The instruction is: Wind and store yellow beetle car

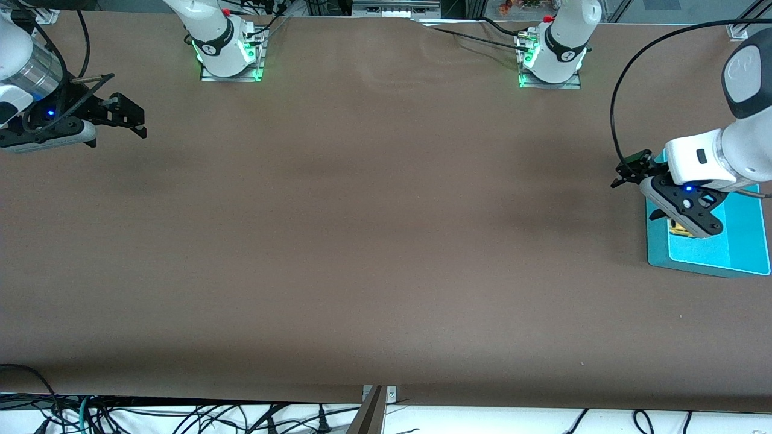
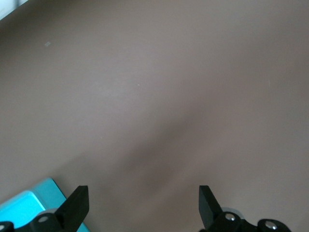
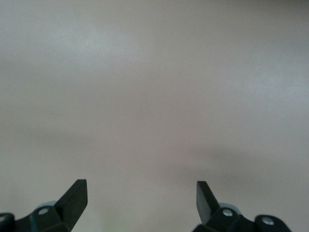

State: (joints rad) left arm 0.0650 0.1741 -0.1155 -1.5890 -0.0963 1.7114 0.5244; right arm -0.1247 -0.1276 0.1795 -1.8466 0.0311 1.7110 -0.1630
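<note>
The yellow beetle car lies in a teal tray at the left arm's end of the table. Only a small yellow part of it shows under the left hand. My left gripper hangs high over the car and the tray, open and empty. In the left wrist view the left gripper is open over bare table, with a corner of the tray beside one finger; the car is hidden there. My right gripper waits open and empty over the right arm's end of the table, and the right wrist view shows only table.
The brown table carries nothing else. The two arm bases stand along its edge farthest from the front camera. Cables hang below the edge nearest the camera.
</note>
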